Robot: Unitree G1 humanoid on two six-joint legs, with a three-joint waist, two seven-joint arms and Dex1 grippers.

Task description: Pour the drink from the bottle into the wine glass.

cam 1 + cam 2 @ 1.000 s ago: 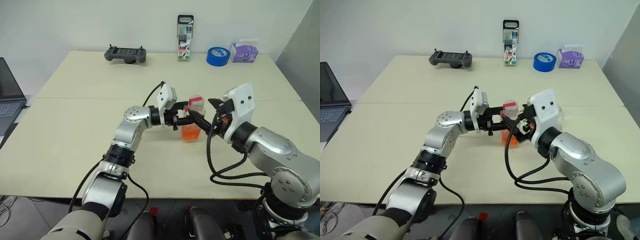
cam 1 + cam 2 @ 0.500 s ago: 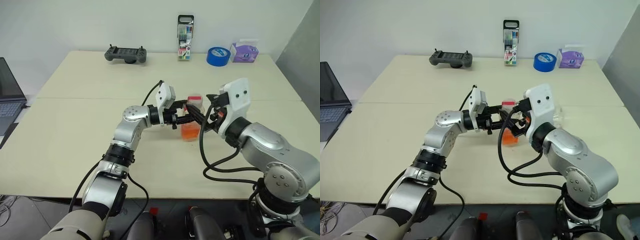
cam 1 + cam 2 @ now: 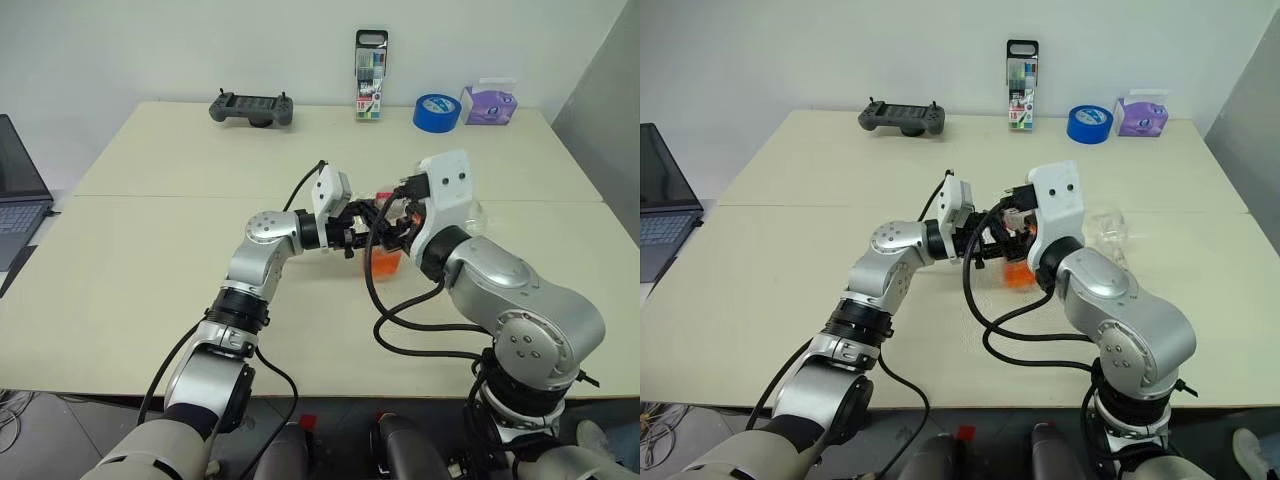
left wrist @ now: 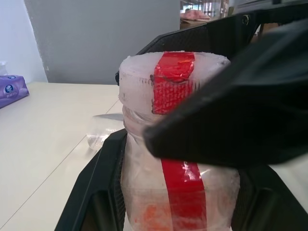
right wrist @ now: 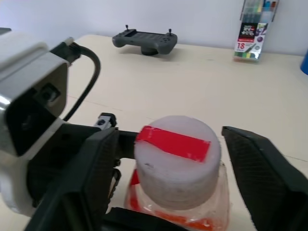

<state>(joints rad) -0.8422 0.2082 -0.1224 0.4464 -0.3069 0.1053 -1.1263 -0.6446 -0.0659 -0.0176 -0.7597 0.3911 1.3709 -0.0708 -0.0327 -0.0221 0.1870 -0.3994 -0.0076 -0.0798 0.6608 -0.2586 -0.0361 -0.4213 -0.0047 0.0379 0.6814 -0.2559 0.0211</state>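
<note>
The bottle (image 4: 178, 159), clear with a red label stripe, stands upright just above the table's middle, and my left gripper (image 3: 367, 241) is shut on its body from the left. The orange drink (image 3: 383, 263) fills its lower part. My right gripper (image 5: 171, 137) reaches in level from the right at cap height. It is open, one finger on each side of the white-and-red cap (image 5: 177, 154), with a narrow gap showing on one side. The clear wine glass (image 3: 1105, 229) stands on the table just right of my right wrist.
Along the table's far edge lie a grey game controller (image 3: 251, 107), a marker pack (image 3: 370, 75), a blue tape roll (image 3: 436, 111) and a purple tissue pack (image 3: 488, 103). A laptop (image 3: 15, 190) sits past the left edge.
My right gripper has swung left and forward until its fingers straddle the bottle's cap, and they have narrowed. The left gripper and the bottle have stayed still.
</note>
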